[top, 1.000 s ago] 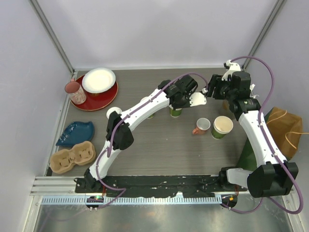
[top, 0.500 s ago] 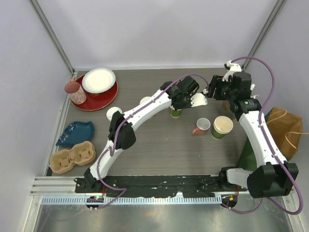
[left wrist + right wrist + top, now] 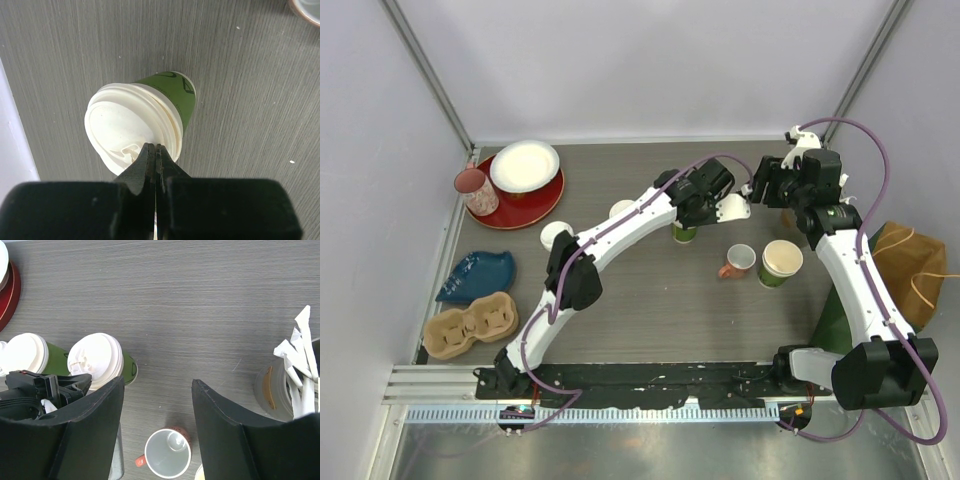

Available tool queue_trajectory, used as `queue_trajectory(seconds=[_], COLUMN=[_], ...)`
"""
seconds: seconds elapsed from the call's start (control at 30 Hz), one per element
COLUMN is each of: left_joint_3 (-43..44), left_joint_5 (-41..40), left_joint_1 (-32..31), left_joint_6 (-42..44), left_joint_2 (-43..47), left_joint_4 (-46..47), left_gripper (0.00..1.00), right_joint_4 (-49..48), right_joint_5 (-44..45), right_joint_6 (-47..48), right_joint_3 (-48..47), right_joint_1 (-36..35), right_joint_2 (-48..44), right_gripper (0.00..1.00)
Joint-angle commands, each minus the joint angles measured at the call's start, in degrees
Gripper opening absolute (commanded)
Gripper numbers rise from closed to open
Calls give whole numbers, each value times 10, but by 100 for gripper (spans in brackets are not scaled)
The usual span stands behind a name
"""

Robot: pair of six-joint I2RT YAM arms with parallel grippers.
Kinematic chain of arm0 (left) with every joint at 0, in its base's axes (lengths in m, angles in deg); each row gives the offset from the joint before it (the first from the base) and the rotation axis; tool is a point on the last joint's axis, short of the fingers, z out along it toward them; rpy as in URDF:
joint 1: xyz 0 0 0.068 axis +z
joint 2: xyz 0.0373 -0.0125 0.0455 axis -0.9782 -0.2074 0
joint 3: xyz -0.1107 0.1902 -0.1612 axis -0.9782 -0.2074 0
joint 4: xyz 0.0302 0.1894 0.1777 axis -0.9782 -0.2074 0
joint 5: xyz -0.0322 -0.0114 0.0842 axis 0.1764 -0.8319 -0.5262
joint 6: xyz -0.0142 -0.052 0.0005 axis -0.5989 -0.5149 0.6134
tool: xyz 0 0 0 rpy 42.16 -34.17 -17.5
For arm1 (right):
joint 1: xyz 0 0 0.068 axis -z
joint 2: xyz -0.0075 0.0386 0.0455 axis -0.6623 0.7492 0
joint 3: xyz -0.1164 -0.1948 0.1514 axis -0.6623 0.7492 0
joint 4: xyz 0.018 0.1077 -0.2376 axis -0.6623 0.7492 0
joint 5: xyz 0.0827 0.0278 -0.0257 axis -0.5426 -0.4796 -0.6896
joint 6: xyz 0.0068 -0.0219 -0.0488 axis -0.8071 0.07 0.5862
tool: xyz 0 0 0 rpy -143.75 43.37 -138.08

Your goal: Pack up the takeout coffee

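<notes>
One takeout coffee, a green cup (image 3: 684, 233) with a white lid (image 3: 127, 125), stands mid-table under my left gripper (image 3: 155, 146). The gripper's jaws are shut tight, and the tips rest at the lid's near rim without holding it. The same cup (image 3: 95, 359) shows in the right wrist view, with the black left fingers beside it. A second lidded green cup (image 3: 27, 352) stands just left of it, partly hidden by the left arm (image 3: 620, 210). My right gripper (image 3: 157, 405) hangs open above the table, to the right of both cups (image 3: 760, 187), with nothing in it.
An orange-red-handled mug (image 3: 167, 454) sits below the right gripper, beside a lidless green cup (image 3: 781, 262). A jar of white packets (image 3: 290, 385) and a brown bag (image 3: 905, 260) are at the right. A cardboard cup carrier (image 3: 470, 325), blue dish (image 3: 475, 275) and red tray (image 3: 545, 205) lie left.
The left arm has shifted slightly, its wrist edging toward the far right over the lidded cup. The right arm and the cups have stayed put.
</notes>
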Motion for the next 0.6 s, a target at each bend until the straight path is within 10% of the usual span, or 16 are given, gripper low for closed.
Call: queue_trajectory(seconds=[0.0, 0.57], left_joint_3=[2, 1], left_joint_5=[-6, 4], left_joint_1=[-36, -54], left_joint_6=[24, 22], left_joint_2=[23, 36], left_joint_4=[31, 29], left_gripper=[0, 0], right_joint_4=[-23, -20], right_joint_5=[-29, -31], right_joint_6=[2, 6], right_joint_3=[-6, -7], right_joint_1=[-7, -7], right_joint_2=[-16, -16], right_gripper=[62, 62])
